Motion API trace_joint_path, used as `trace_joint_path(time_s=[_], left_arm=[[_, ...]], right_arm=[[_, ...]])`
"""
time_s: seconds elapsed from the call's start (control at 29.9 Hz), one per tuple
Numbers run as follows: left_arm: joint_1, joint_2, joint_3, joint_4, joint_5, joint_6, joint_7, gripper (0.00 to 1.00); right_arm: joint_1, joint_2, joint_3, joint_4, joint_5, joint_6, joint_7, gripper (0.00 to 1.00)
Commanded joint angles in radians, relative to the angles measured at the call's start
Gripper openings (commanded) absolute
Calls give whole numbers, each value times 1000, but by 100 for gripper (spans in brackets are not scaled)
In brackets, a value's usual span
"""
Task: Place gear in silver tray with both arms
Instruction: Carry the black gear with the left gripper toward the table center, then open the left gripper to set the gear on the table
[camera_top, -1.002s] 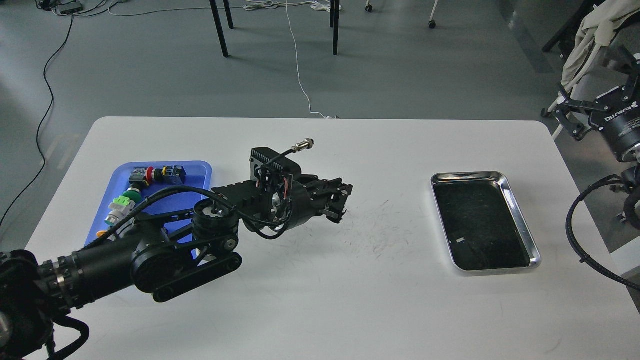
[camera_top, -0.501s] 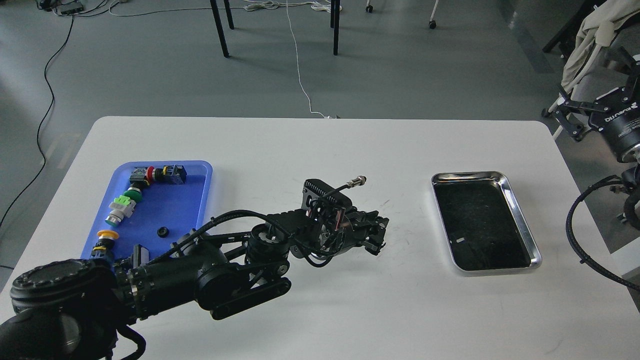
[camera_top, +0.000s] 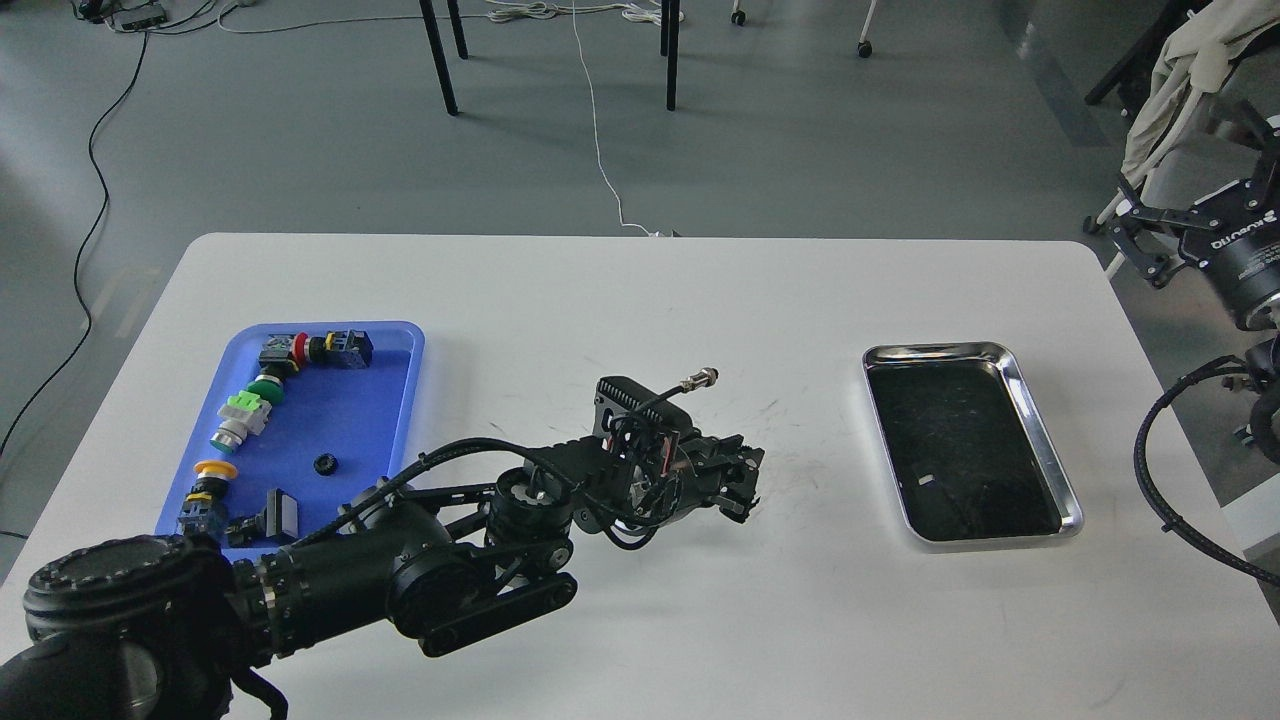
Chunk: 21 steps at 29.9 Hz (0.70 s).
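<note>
The silver tray (camera_top: 1045, 445) lies on the right part of the white table, with nothing in it. A small black gear (camera_top: 323, 463) lies in the blue plastic tray (camera_top: 395, 400) at the left. My left arm reaches in from the lower left, and my left gripper (camera_top: 742, 488) hangs low over the table's middle, between the two trays. It is dark, and its fingers cannot be told apart. My right gripper (camera_top: 1136, 234) is off the table's right edge, beyond the silver tray, with its claws spread and empty.
The blue tray also holds several coloured push-button parts (camera_top: 245, 415) and a black block (camera_top: 282, 512). A black cable (camera_top: 1175, 500) loops at the right edge. Chair legs and cords are on the floor beyond the table.
My left arm swung from beside the blue tray rightward and nearer over the table's middle, then eased slightly back left. This uncovered the gear in the blue tray. The right gripper barely moved.
</note>
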Motion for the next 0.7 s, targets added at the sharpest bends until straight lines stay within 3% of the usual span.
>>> trace_joint_path(time_s=[0.0,0.23,0.37,0.43,0.67], left_arm=[[24,0,1,0,0,9,2,18],[30,0,0,-2,-3,37,-4,36],[32,0,0,-19,-70,63,-5,67],[30,0,1,-34,-133,75,0,96],[16,0,-110,-83,-317,95,3,98]], right_arm=[[0,0,0,0,0,0,0,99],[-3,0,-6,0,0,-1,0,99],[-5,0,-8,0,-5,-1,0,99],[-5,0,-8,2,-8,-3,0,99],[-3,-2,-8,8,-9,-4,-5,99]])
